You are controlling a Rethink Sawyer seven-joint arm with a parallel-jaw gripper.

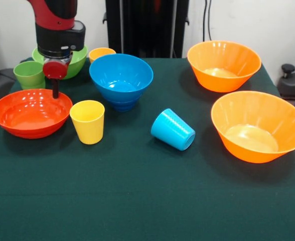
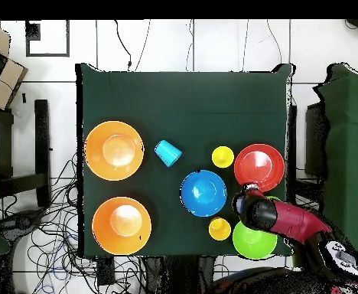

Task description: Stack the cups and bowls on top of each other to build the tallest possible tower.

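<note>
My gripper hangs over the far rim of the wide red-orange bowl, which stands alone at the left; in the overhead view the gripper is by the same bowl. The light blue bowl sits on the small dark blue bowl, a low pile of two. A yellow cup stands upright. The light blue cup lies on its side. The green cup, green bowl and second yellow cup are at the back.
Two large orange bowls stand on the right of the green cloth. The arm covers part of the green bowl in the overhead view. Chairs and cables surround the table.
</note>
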